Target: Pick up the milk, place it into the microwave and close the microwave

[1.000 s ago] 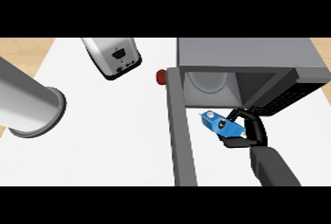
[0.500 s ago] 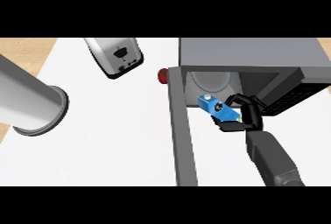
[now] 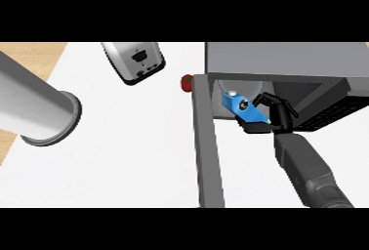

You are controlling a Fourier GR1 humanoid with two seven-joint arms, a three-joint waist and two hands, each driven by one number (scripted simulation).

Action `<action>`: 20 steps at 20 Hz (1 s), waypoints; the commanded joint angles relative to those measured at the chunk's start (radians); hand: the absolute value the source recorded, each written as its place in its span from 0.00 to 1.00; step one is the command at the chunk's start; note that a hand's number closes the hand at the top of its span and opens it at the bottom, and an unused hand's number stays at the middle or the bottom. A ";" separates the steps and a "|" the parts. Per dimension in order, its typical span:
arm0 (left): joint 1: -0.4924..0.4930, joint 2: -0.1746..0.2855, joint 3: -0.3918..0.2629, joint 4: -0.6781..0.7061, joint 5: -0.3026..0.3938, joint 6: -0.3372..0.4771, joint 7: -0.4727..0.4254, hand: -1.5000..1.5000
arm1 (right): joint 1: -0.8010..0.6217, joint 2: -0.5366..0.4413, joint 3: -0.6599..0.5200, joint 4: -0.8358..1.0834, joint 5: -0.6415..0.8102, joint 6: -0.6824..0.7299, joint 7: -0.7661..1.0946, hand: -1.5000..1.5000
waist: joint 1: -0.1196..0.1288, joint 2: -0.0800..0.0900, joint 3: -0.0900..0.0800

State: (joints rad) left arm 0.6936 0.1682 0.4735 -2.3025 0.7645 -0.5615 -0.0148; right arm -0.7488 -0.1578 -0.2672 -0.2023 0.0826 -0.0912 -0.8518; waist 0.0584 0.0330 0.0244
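- Right hand [image 3: 275,118] is black, with its fingers and thumb curled round the milk [image 3: 240,106], pinching the lower end. Its grey forearm [image 3: 311,172] comes up from about 5 o'clock in the view.
- The milk is a small bright blue carton, boxy with flat faces and a little white cap-ish bit on top. It's tilted and sticks out toward 10 o'clock from the hand, right at the mouth of the microwave [image 3: 288,58]. Looks like it's just inside the opening, but I can't tell if it's sitting on the floor of the cavity yet.
- Progress, as I read it: the pickup is done and the placing is roughly halfway. What's left is to set it down, let go, pull the hand out and swing the door shut.
- The microwave is a plain matte grey box at 1 o'clock in the view. It has a pale cavity and a dark ribbed panel [image 3: 333,111] at 3 o'clock from the hand.
- Its door [image 3: 207,156] is open, a flat grey slab seen edge-on, running down toward 6 o'clock.
- There's a small red thing [image 3: 186,82] peeking out at the door's top corner, no idea what it is.
- Further out at 11 o'clock is a shiny silver appliance [image 3: 133,61] with rounded corners.
- At 9 o'clock there's a big smooth grey cylinder [image 3: 36,110] with a flared rim.
- All of it is on a smooth white counter [image 3: 130,156].
- No left hand anywhere in the shot.
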 commanded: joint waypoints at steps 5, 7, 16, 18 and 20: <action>-0.035 0.027 0.002 0.011 0.039 -0.012 -0.002 0.00 | -0.187 -0.137 0.056 0.021 0.078 -0.161 0.111 1.00 | 0.064 0.007 -0.022; -0.038 0.032 -0.007 -0.020 0.041 0.007 0.014 0.00 | -0.201 -0.138 0.055 0.031 0.072 -0.178 0.110 1.00 | 0.067 0.010 -0.019; -0.094 0.070 -0.012 -0.001 0.047 0.008 0.023 0.00 | -0.262 -0.178 0.060 0.089 0.060 -0.273 0.156 1.00 | 0.101 0.031 -0.018; -0.099 0.071 -0.003 0.005 0.049 0.020 0.024 0.00 | -0.277 -0.189 0.057 0.095 0.057 -0.261 0.168 1.00 | 0.110 0.037 -0.017; -0.118 0.082 -0.001 0.023 0.051 0.027 0.029 0.00 | -0.299 -0.206 0.069 0.094 0.072 -0.267 0.172 1.00 | 0.112 0.047 -0.017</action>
State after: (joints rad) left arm 0.5950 0.2328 0.4636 -2.2909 0.8042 -0.5448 0.0059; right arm -0.9912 -0.3132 -0.2189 -0.1074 0.1292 -0.3564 -0.7100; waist 0.1576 0.0731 0.0153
